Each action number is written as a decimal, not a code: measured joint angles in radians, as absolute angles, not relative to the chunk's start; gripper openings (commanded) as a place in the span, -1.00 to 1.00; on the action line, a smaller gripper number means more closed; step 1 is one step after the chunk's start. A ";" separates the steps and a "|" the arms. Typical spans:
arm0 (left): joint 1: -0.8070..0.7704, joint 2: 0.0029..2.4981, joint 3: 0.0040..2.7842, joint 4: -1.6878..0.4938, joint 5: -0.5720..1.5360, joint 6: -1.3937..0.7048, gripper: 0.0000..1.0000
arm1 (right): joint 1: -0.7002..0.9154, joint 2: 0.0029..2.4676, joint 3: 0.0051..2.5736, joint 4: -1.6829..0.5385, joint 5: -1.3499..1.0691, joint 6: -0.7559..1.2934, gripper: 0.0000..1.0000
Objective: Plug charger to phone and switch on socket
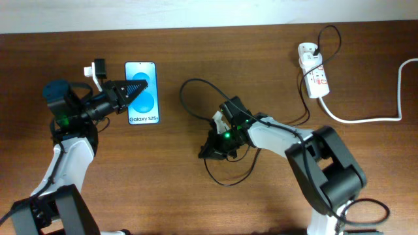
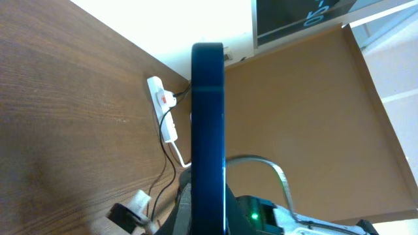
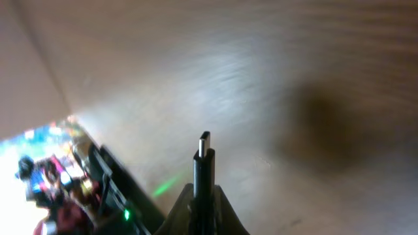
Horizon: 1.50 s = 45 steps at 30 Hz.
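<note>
The phone, blue screen up with "Galaxy S25+" on it, is at the left of the table. My left gripper is shut on it; in the left wrist view the phone stands edge-on between the jaws. My right gripper is shut on the charger's black plug, whose tip sticks out past the jaws just above the wood. The thin black charger cable loops over the table's middle. The white socket with red switches lies at the far right and also shows in the left wrist view.
A thick white lead runs from the socket to the right edge. More black cable loops under my right arm.
</note>
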State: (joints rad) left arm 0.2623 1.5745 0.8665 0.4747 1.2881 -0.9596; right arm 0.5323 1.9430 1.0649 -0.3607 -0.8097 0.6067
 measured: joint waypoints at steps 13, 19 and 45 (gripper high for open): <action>0.259 1.572 0.863 0.955 1.275 -1.301 -1.00 | 0.710 1.616 1.072 -0.068 -1.027 0.391 -0.91; 0.181 1.572 0.863 0.953 1.173 -1.423 -1.00 | 0.710 1.616 1.072 0.046 -0.906 0.502 -0.92; 0.160 1.571 0.865 0.453 1.115 -1.188 -1.00 | 0.823 1.516 1.207 -0.632 -0.181 0.253 0.52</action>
State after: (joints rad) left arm 0.1600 1.5711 0.8646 0.4526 1.1152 -1.1881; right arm 0.8230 1.5158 1.2072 -0.6315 -0.1806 0.2531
